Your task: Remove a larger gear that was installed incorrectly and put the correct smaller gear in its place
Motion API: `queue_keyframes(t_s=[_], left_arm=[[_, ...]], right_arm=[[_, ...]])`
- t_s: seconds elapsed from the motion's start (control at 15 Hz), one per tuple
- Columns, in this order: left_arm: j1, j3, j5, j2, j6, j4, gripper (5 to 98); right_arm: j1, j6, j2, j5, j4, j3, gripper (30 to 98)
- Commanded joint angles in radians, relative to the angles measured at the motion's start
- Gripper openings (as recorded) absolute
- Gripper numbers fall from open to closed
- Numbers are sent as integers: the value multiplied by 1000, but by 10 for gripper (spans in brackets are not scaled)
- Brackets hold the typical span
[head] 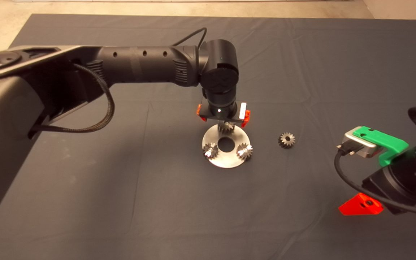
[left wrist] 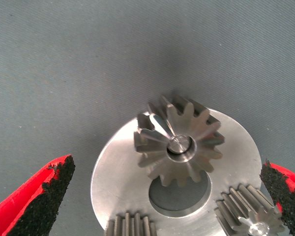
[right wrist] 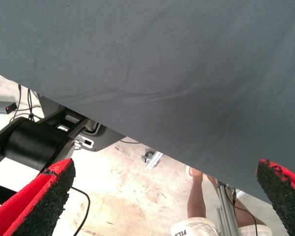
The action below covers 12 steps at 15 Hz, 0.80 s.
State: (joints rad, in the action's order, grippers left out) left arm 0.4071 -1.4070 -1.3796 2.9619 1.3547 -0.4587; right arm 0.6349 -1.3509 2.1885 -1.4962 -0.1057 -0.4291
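Observation:
The larger gear (left wrist: 179, 147) sits on a peg of the round silver plate (head: 226, 161), at the plate's far rim; in the head view my left gripper hides most of it. My left gripper (left wrist: 166, 167) hangs open just above it, one finger on each side and neither touching. The smaller gear (head: 286, 139), dull and dark, lies loose on the mat to the right of the plate. My right gripper (right wrist: 164, 167) waits open and empty at the mat's lower right edge, with one red finger (head: 360, 208) showing from above.
Two small shiny gears (head: 210, 150) (head: 244, 150) stand on the plate's near pegs, around its centre hole (head: 226, 144). The left arm reaches in from the left across the mat. Past the mat's edge, the right wrist view shows floor, a black base and a person's leg (right wrist: 196, 196).

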Motion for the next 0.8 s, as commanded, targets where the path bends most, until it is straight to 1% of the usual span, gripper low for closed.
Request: queue_keyframes(t_s=[0.0,0.2,0.27,0.47,0.73], left_arm=[[10,2,1,4,-12,-34,977],[6,-4,2,4,-12,-38,977],[1,-4,2,6,-12,-47,977],[-20,7,1,4,-12,-103,977],[-28,5,2,4,-14,-121,977]], right_arm=[[20,-4,0,-1,-34,3,977],[19,-4,-1,-1,-34,2,977],[19,-4,0,-1,-34,1,977],[19,-4,-2,-1,-34,1,977],[19,-4,-2,-1,-34,2,977]])
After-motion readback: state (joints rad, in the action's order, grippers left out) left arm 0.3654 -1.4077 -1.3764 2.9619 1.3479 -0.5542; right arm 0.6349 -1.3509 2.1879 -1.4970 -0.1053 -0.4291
